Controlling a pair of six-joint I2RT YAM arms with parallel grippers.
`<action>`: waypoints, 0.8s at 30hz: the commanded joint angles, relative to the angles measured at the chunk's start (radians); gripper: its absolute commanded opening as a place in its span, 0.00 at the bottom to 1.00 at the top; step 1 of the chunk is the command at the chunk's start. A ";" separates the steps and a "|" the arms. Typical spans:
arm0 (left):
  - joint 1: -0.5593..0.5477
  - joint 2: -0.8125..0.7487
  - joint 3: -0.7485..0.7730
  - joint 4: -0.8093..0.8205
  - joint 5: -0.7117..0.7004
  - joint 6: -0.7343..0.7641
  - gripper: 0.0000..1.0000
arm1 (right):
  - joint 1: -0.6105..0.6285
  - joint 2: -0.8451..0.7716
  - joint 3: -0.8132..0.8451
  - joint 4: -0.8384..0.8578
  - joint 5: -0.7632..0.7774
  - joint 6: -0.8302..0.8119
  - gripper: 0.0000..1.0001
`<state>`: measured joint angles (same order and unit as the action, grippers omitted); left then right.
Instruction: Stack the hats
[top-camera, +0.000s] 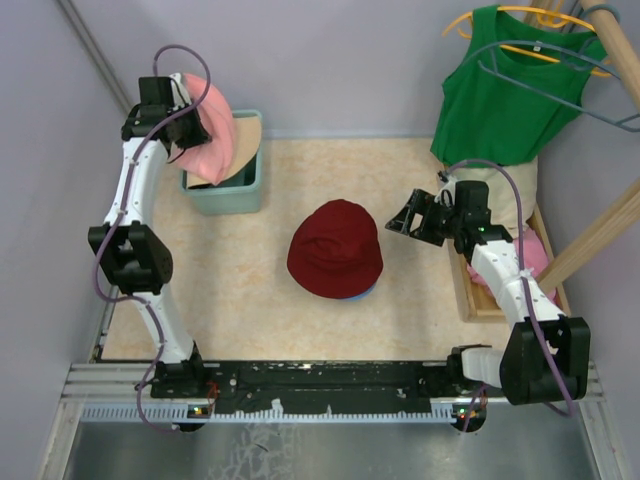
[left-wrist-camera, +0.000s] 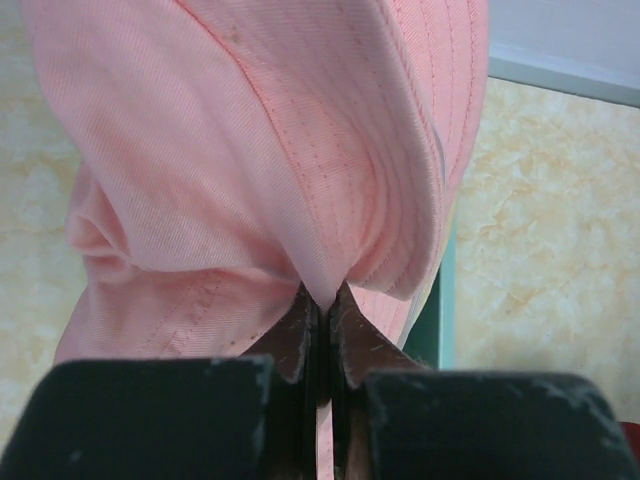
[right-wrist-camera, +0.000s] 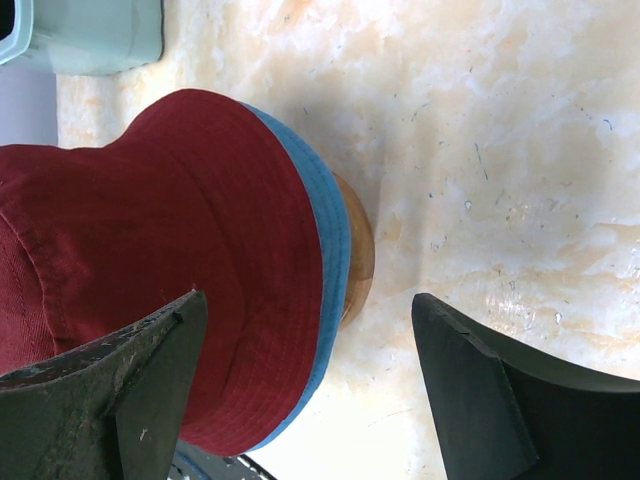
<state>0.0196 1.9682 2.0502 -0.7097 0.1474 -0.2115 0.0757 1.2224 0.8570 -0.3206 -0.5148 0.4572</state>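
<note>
The dark red hat lies mid-table on top of the blue hat, of which only a brim sliver shows. In the right wrist view the blue brim sticks out from under the red hat. My left gripper is shut on the pink hat and holds it hanging above the teal basket. In the left wrist view the fingers pinch a fold of the pink hat. The beige hat sits in the basket. My right gripper is open and empty just right of the red hat.
A green tank top hangs on a hanger at the back right. A wooden tray with pink and beige cloth lies along the right edge. A brown round base shows under the blue brim. Wooden poles slant at the right.
</note>
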 joint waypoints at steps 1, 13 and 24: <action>0.006 -0.057 0.019 0.026 0.017 0.003 0.00 | 0.001 -0.002 -0.003 0.049 -0.017 0.007 0.83; 0.006 -0.112 0.019 0.039 0.011 -0.001 0.00 | 0.001 -0.001 0.001 0.045 -0.025 0.011 0.83; 0.006 -0.098 -0.042 0.015 0.018 0.013 0.63 | 0.002 -0.025 -0.015 0.032 -0.027 0.006 0.83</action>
<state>0.0196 1.8763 2.0357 -0.6891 0.1532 -0.2054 0.0757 1.2224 0.8555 -0.3195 -0.5259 0.4648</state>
